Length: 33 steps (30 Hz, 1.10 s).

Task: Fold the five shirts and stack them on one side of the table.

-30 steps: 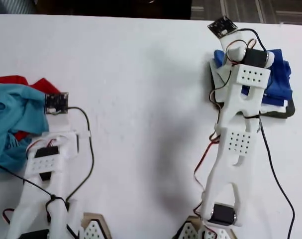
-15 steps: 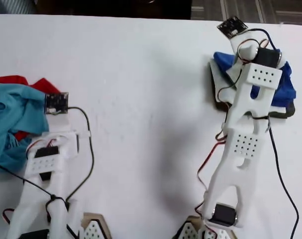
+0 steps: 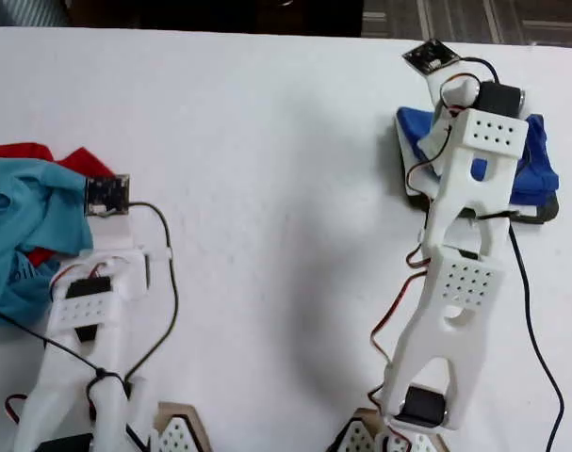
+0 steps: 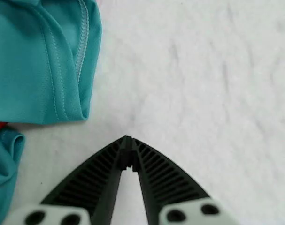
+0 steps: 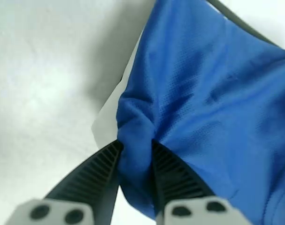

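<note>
Left claw: the left gripper (image 4: 128,141) has its black ribbed jaws pressed together with nothing between them, just above bare table beside the teal cloth.
Right claw: the right gripper (image 5: 135,146) pinches a bunched fold at the edge of the blue shirt (image 5: 212,89), with cloth filling the gap between the jaws.
Left arm: the left arm (image 3: 83,315) sits at the near left, its wrist at the right edge of the loose pile.
Right arm: the right arm (image 3: 455,282) stretches from the near edge to the far right and lies over the stack.
Loose pile: a crumpled teal shirt (image 3: 26,226) lies at the left edge of the table (image 3: 267,141), on top of a red shirt (image 3: 22,151) that shows beyond it and in a gap.
Stack: at the far right, the blue shirt lies on top, its surface rumpled.
Under the blue: a white layer (image 5: 107,123) sticks out at its edge, and a dark garment (image 3: 542,213) shows along the near side at the bottom.
Spacing: the stack and the loose pile are well apart, with white tabletop between them.
</note>
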Motion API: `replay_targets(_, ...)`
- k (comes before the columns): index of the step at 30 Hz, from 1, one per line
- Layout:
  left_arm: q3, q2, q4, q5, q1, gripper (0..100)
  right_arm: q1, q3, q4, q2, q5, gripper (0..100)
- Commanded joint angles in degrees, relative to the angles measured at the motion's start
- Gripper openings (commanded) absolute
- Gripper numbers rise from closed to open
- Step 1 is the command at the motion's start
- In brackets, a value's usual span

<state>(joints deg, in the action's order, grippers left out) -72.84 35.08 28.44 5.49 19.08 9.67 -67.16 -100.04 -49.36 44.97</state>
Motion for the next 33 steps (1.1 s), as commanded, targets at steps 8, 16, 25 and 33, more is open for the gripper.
replay_targets(8, 0.48, 0.0, -0.97, -0.09, -0.44, 3, -1.01, -0.7, -1.27, 0.4, -2.46, 2.1)
replay_targets(16, 0.48, 0.0, -0.97, -0.09, -0.44, 3, -3.3, -0.26, -1.27, 5.49, -2.46, 11.8)
replay_targets(25, 0.48, 0.0, -0.97, -0.09, -0.44, 3, -4.53, -0.62, -1.27, 19.82, -2.55, 10.5)
replay_targets(33, 0.48, 0.0, -0.97, -0.09, -0.44, 3, -1.27, 0.44, -1.01, 9.45, -2.55, 1.6)
